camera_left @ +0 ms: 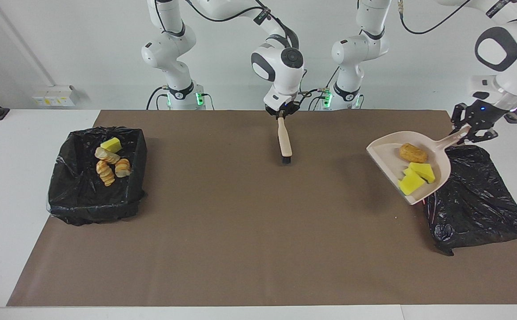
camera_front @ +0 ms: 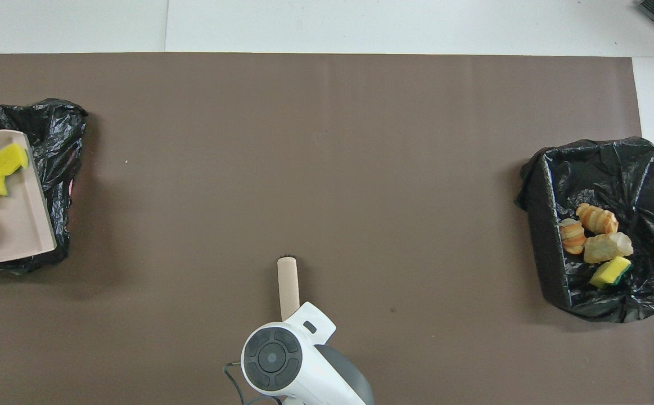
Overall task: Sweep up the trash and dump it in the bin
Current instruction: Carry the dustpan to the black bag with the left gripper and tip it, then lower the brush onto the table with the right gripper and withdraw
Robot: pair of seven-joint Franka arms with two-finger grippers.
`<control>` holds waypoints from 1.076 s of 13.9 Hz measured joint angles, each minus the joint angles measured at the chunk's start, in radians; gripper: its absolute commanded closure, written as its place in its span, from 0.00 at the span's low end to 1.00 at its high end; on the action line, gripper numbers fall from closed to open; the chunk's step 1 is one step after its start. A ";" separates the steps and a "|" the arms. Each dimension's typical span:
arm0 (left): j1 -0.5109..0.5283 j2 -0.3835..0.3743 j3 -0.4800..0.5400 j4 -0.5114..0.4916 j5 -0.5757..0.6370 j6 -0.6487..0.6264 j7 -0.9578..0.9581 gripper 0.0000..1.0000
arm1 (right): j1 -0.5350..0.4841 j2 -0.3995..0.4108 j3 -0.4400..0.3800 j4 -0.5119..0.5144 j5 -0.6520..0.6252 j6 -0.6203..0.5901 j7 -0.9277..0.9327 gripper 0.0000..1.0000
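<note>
Pink plastic is what the left gripper [camera_left: 470, 132] is clamped on: the thin handle of the dustpan [camera_left: 389, 151]. The gripper holds it up in the air, over the edge of the black bin [camera_left: 476, 200] at the left arm's end of the tabletop [camera_left: 240, 249]. The dustpan is kept nearly flat, I think so that nothing slides out too soon. In it lie three bits of the trash: a tan lump [camera_left: 413, 153] and two yellow wedges [camera_left: 417, 178]. In the view from above, the dustpan [camera_front: 6, 225] covers part of that bin's bag [camera_front: 57, 121].

To dump, I think the dustpan has to go a bit more over the bag and then tip. The bag looks crumpled, and I cannot see an open mouth, so scraps could bounce off.

The right gripper [camera_left: 281, 113] is shut on the top of the brush [camera_left: 284, 142]. The brush lies nearly flat with its dark bristles on the brown mat [camera_left: 240, 222], near the robots and about midway between the two bins. This arm is putting the brush down.

At the right arm's end stands the other bin [camera_left: 96, 178], open on top. Four scraps [camera_left: 109, 162] already lie in it: striped bread lumps and one yellow wedge.
</note>
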 measured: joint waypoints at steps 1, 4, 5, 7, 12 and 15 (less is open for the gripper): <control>0.018 0.009 0.000 0.015 0.005 0.005 0.010 1.00 | 0.000 0.000 -0.001 -0.002 0.000 0.000 0.000 0.00; 0.048 0.021 -0.001 0.034 0.015 0.067 0.012 1.00 | -0.001 0.000 -0.003 0.028 0.000 -0.040 0.000 0.00; 0.052 0.026 0.000 0.034 0.027 0.113 0.012 1.00 | -0.008 -0.001 -0.007 0.057 0.000 -0.077 0.001 0.00; 0.055 0.043 0.000 0.035 0.084 0.206 0.011 1.00 | -0.047 -0.008 -0.012 0.127 -0.007 -0.171 -0.004 0.00; 0.047 0.063 -0.015 0.035 0.344 0.251 -0.080 1.00 | -0.211 -0.071 -0.020 0.280 -0.065 -0.439 -0.190 0.00; -0.009 0.063 -0.022 0.035 0.480 0.220 -0.157 1.00 | -0.313 -0.085 -0.023 0.394 -0.132 -0.553 -0.344 0.00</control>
